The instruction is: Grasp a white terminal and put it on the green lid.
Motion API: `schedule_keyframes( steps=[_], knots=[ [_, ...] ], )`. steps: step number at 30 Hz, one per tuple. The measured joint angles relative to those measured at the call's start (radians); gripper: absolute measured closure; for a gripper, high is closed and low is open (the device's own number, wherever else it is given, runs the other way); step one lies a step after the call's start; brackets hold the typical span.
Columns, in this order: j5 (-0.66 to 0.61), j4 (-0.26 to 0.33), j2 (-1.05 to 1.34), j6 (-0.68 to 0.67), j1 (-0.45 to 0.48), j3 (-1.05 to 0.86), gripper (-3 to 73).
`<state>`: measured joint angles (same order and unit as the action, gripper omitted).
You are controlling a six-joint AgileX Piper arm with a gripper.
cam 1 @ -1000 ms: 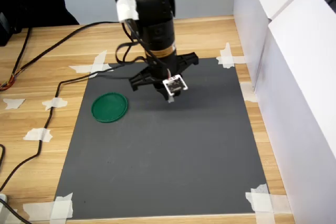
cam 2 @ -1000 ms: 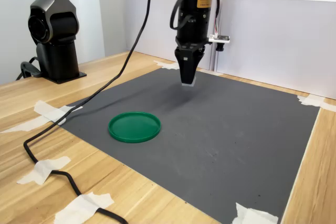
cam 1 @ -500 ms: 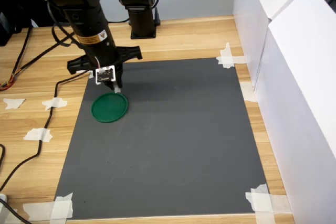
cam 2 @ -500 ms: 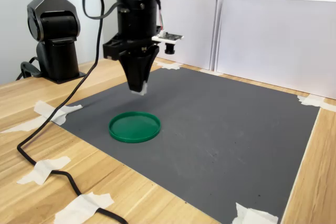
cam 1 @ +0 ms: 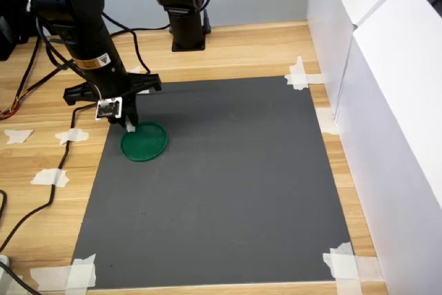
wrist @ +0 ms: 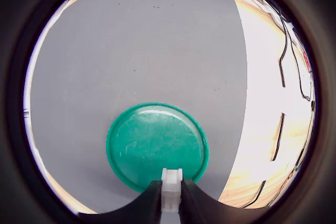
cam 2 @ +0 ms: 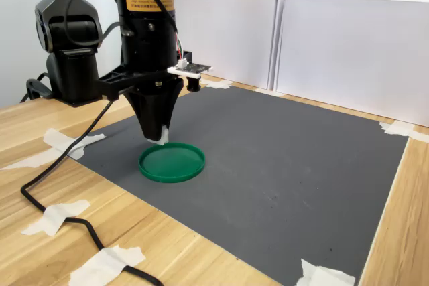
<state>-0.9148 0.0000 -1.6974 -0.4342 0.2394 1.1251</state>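
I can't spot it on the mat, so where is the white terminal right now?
The white terminal is clamped in the gripper, held just above the green lid's rim, at the lid's far-left edge in the first exterior view.

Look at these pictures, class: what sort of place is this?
Probably a robotics lab bench set up for recording: a dark mat taped onto a wooden table, white screening panels, and a robot arm whose gripper holds a white terminal over a green lid.

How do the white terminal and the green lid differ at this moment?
The white terminal is a tiny pale block; the green lid is a far larger dark-green round disc. The terminal is clamped in the end effector above the mat; the lid lies flat on the grey mat. Both look plastic.
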Motion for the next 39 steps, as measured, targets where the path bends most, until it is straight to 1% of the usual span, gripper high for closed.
schedule_keyframes(
  steps=[3,6,10,15,18,20,24,27,29,32,36,37,39],
  knots=[
    [0.020,0.000,-0.018,-0.011,0.000,0.000,59.8],
    [0.024,0.016,-0.033,-0.029,0.000,0.000,55.7],
    [0.024,0.039,-0.043,-0.059,0.000,0.000,44.5],
    [0.025,0.042,-0.044,-0.065,0.000,0.000,28.4],
    [0.026,0.042,-0.044,-0.065,0.000,0.000,20.7],
    [0.027,0.042,-0.037,-0.065,0.000,0.000,17.0],
    [0.028,0.044,0.027,-0.064,0.000,0.000,15.2],
    [0.028,0.045,0.110,-0.064,0.000,-0.001,17.8],
    [0.028,0.047,0.165,-0.064,0.000,-0.005,23.2],
    [0.027,0.053,0.263,-0.064,0.000,-0.028,36.5],
    [0.048,0.062,0.412,-0.045,0.000,-0.102,60.4],
    [0.060,0.066,0.459,-0.031,0.000,-0.130,64.6],
    [0.104,0.082,0.551,0.007,0.000,-0.197,68.5]
  ],
)
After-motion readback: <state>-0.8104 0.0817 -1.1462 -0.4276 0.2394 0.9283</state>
